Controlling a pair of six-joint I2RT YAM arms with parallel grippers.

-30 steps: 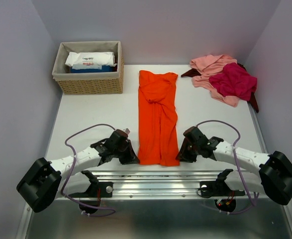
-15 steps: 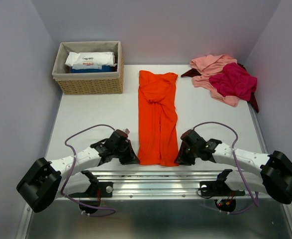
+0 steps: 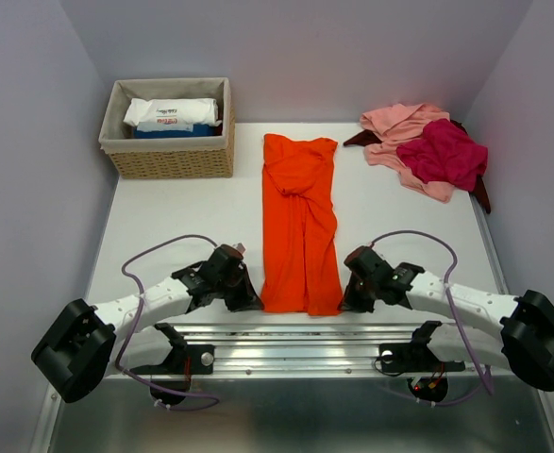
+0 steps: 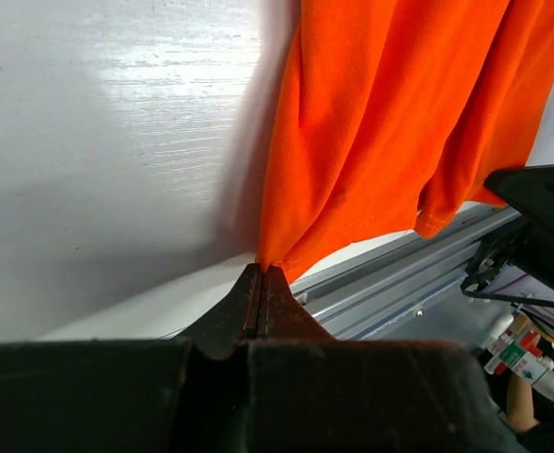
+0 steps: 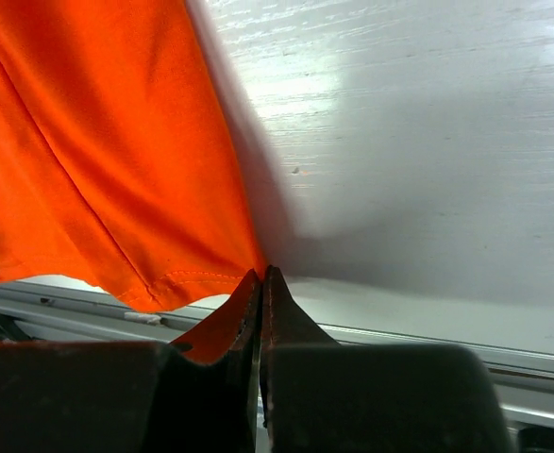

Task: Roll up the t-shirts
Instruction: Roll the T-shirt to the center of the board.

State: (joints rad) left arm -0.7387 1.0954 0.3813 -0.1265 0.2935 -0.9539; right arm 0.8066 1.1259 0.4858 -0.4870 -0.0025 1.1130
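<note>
Wicker basket (image 3: 168, 160) holding white packet (image 3: 171, 112), back-left

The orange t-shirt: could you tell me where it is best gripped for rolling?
Grip the orange t-shirt at its two near hem corners, from the outer sides: it lies as a long strip, so rolling starts there. The left gripper and right gripper pinch there.

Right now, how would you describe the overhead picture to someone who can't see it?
The left pincer and right pincer each pinch a near corner of a long orange-red t-shirt on a white table. A wicker basket sits far left, heaped pink shirts far right.
</note>
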